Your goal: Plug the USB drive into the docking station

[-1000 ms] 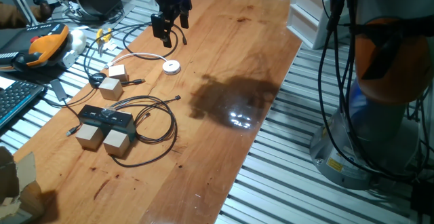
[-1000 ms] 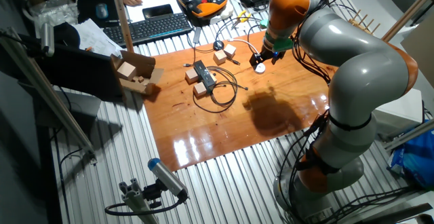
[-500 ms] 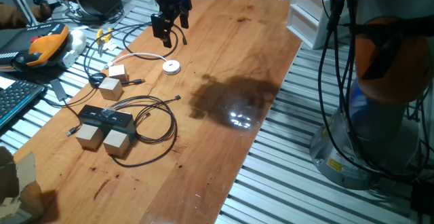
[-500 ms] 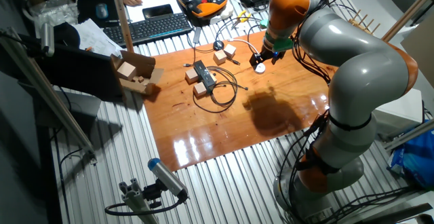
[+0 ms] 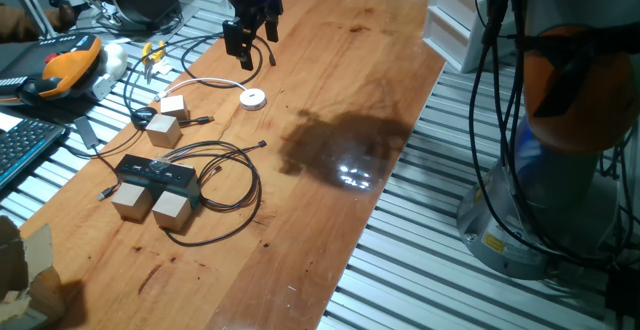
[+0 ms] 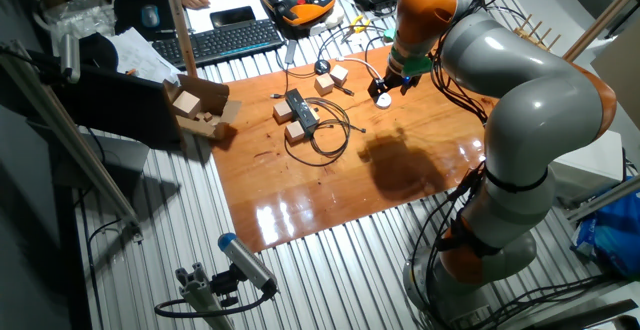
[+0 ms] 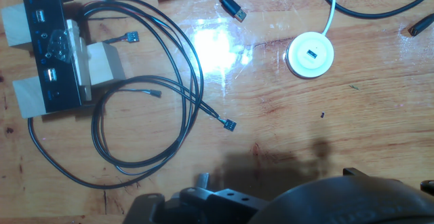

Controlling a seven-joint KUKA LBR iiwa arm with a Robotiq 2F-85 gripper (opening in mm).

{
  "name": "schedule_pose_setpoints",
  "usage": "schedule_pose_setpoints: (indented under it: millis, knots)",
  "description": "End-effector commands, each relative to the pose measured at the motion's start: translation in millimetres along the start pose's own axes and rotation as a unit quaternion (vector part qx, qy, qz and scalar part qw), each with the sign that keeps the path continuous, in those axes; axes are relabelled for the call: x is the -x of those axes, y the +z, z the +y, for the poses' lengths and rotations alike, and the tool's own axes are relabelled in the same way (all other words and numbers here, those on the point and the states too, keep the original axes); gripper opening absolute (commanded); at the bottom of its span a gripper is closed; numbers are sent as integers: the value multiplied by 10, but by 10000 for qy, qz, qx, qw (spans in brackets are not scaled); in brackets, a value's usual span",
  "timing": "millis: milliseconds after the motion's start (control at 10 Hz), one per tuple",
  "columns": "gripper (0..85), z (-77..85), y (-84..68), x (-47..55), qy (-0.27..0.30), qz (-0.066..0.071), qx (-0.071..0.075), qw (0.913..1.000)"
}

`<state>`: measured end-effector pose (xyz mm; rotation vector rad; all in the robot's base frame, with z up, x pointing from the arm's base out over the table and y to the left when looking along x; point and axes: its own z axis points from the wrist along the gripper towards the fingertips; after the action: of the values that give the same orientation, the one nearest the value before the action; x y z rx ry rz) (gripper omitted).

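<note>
The docking station (image 5: 155, 176) is a flat black box near the table's left front, with thin black cables looping out of it; it also shows as docking station (image 6: 300, 110). In the hand view the docking station (image 7: 51, 47) lies at the far left with its ports facing up. My gripper (image 5: 243, 48) hangs above the table's far side, well away from the station and a little beyond a white round puck (image 5: 253, 98). The USB drive cannot be made out in any view. The fingers are open and hold nothing.
Two pale wooden cubes (image 5: 150, 206) sit against the station's front, and two more cubes (image 5: 165, 120) lie behind it. Black cable loops (image 7: 146, 108) spread across the wood. A white cable runs from the puck (image 7: 310, 54). Keyboard and pendant (image 5: 60, 70) lie off the left edge.
</note>
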<state>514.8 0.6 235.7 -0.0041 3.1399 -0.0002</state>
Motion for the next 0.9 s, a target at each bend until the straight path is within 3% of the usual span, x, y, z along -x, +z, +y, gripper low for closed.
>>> schedule_pose_setpoints:
  millis: [0,400,500,800]
  knots:
    - [0,1,-2,1,-1716,1350,87,9758]
    - [0,0,-2,-2,-1724,1328,84,9760]
    - [0,-5,-7,-30,-1725,1182,79,9779]
    - [0,-6,-6,-32,-1682,1158,78,9789]
